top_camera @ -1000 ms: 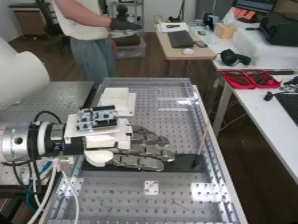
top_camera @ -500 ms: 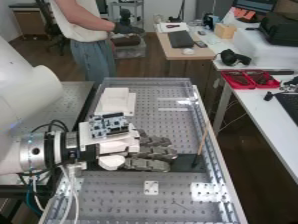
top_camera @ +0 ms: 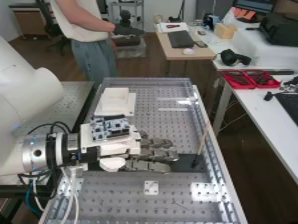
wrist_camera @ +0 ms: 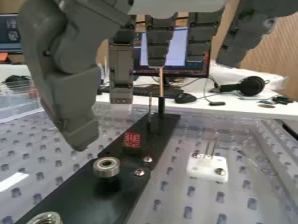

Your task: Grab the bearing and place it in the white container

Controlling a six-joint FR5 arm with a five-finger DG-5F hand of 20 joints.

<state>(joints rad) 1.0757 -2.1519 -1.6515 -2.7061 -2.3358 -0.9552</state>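
Palm and fingers of the hand (top_camera: 151, 154) hang over the black plate (top_camera: 186, 164) in the high view, at mid-bench. Its fingers are straight to slightly bent, with nothing between them. In the wrist view the hand (wrist_camera: 61, 75) has its thumb and fingers apart. A silver ring-shaped bearing (wrist_camera: 106, 167) is at the black plate (wrist_camera: 100, 202), below the thumb's tip and apart from it. Another metal ring (wrist_camera: 45, 218) lies closer to the camera. The white container (top_camera: 114, 102) stands beyond the hand, towards the bench's far end.
A red block (wrist_camera: 132, 140) and an upright thin wooden stick (top_camera: 201, 145) are on the black plate. A small white bracket (top_camera: 151, 187) sits nearer the bench's near end. Clear walls and a metal rail (top_camera: 219, 170) edge the bench.
The hand has moved a little to the right and towards the bench's near end in the high view, mostly in the first half second. The arm's white link has swung right too.
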